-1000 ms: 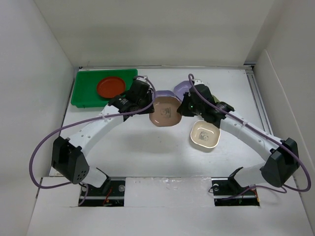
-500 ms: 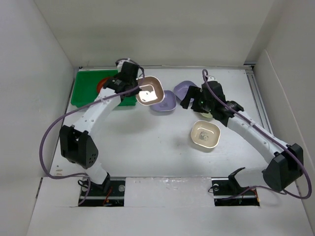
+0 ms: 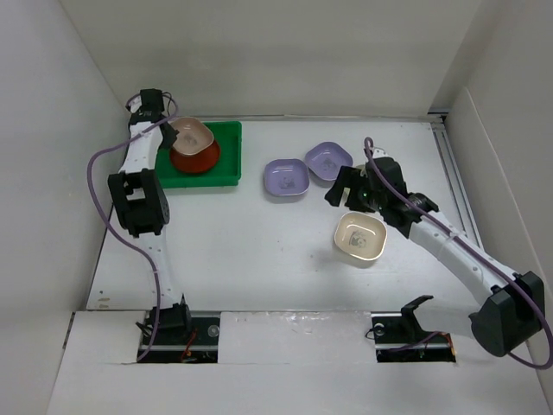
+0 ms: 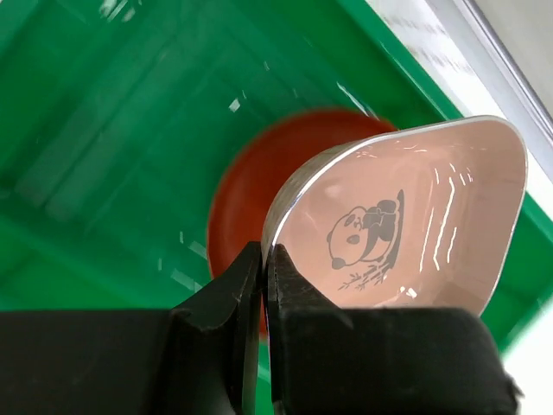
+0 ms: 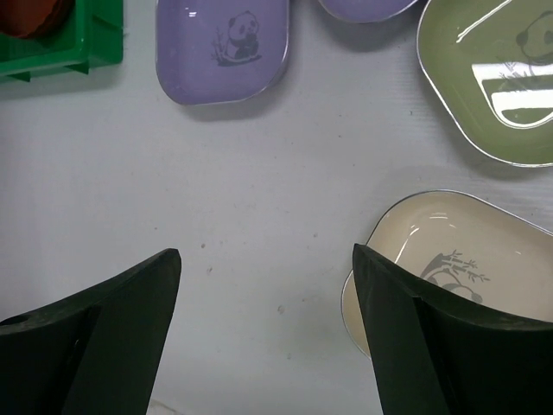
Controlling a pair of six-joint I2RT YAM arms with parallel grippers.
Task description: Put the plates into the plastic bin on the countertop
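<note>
**Six plates in sight: one in my left grip, one in the bin, four on the counter**

My left gripper [image 4: 263, 259] is pinched onto the rim of the tan plate [image 4: 415, 216], with one finger on either side of the edge. It is a rounded-square dish with a panda printed inside. I hold it over the plastic bin [image 4: 104, 130], directly above the one round red-brown plate [image 4: 251, 199] that lies on the bin's floor. I cannot tell whether the tan plate touches the red-brown one. I also cannot tell whether a second plate lies under the red-brown one. The bin sits in the far left corner of the countertop [image 3: 259, 251].

My right gripper [image 5: 263, 259] is spread wide, holds nothing and hangs over bare counter. Four plates lie around it, all outside the bin:

- Two lavender plates: one [image 5: 220, 47] is just right of the bin, and the other [image 5: 363, 7] is beyond it, cut off by the top edge of my wrist view.
- One pale green plate [image 5: 492, 78], which lies to the right.
- One cream plate [image 5: 441, 268], which is nearest my right finger and close beside the pale green plate.

From above, my right arm covers the green plate.
</note>
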